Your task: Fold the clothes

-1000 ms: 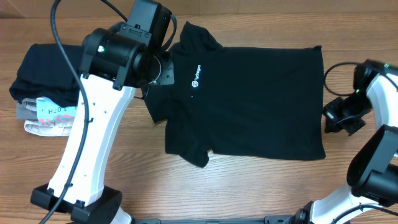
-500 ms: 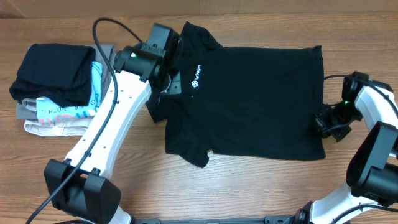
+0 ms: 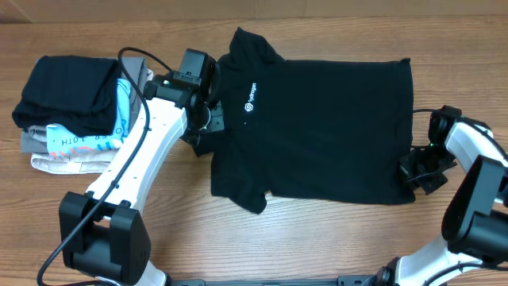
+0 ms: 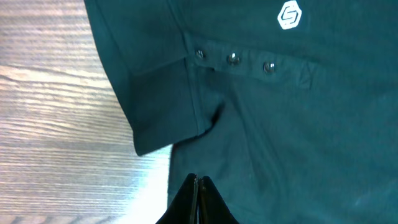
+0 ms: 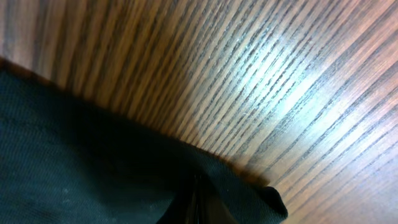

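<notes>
Pressing its two fingertips tightly together, the left gripper (image 4: 198, 182) hovers well above the black shirt (image 3: 317, 127), just beside the buttoned neck opening. Whether any cloth is caught between the tips cannot be made out. Its wrist view shows three small snaps (image 4: 233, 58) in a row along the opening, a white logo (image 4: 288, 15) past them, and one flap of the collar (image 4: 155, 93) lying out over bare wood.

The right gripper (image 5: 198, 183) is also clenched shut, its tips down at the lower corner of the shirt's hem, where the fabric edge meets the counter (image 3: 317, 238). The dark fingers blend into the dark cloth, so a hold on the hem cannot be confirmed.

Seen from overhead, the shirt lies spread flat and front up in the middle of the counter, collar toward the left arm and hem toward the right arm. One short sleeve (image 3: 238, 191) points toward the near edge.

Well apart from the shirt, beyond the left arm, sits a pile of folded clothes (image 3: 71, 119), with a black garment (image 3: 67, 87) on top, a light-blue-and-white printed piece (image 3: 71, 141) under it, and a pale one (image 3: 59, 164) at the bottom.
</notes>
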`<state>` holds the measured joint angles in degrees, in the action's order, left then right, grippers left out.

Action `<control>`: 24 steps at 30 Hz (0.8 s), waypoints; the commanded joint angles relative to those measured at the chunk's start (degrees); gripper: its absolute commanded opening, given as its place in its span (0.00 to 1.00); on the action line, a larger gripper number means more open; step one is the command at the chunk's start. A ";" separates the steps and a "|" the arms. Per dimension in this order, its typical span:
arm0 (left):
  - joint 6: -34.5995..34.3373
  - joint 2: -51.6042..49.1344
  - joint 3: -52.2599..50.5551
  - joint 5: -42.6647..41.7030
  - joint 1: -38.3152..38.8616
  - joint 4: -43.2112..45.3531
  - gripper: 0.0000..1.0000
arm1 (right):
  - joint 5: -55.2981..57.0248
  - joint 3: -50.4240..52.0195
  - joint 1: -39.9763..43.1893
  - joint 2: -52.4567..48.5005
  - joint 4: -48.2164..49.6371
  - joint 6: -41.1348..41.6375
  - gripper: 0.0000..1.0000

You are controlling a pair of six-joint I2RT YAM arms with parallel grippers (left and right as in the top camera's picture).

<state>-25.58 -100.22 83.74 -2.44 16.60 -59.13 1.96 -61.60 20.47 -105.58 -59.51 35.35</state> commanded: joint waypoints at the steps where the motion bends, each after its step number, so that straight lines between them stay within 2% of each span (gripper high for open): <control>1: -0.33 0.57 -0.70 -1.92 -0.20 0.09 0.04 | 1.25 3.80 -0.13 -0.31 4.09 0.94 0.04; 6: -0.15 0.57 -1.14 -1.92 -0.20 -0.15 0.05 | 3.63 4.26 0.85 -0.31 6.99 1.62 0.04; 11: 0.28 0.55 -1.53 -1.64 -0.20 -0.39 0.05 | 7.50 4.26 5.73 -0.31 8.28 3.91 0.04; 14: 1.68 0.55 -1.64 -1.62 -0.20 -0.39 0.05 | 6.47 4.26 9.20 -0.31 11.19 3.89 0.04; 20: 3.82 0.59 -1.62 -1.66 -0.20 -0.13 0.04 | 4.85 4.20 9.81 -0.31 15.06 3.67 0.04; 24: 6.40 2.84 -1.62 -4.63 -0.31 -0.42 0.04 | 1.88 0.81 9.84 -0.28 13.46 3.41 0.04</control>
<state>-22.87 -100.18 82.63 -4.19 16.60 -59.48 5.32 -59.27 30.28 -103.37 -45.41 38.57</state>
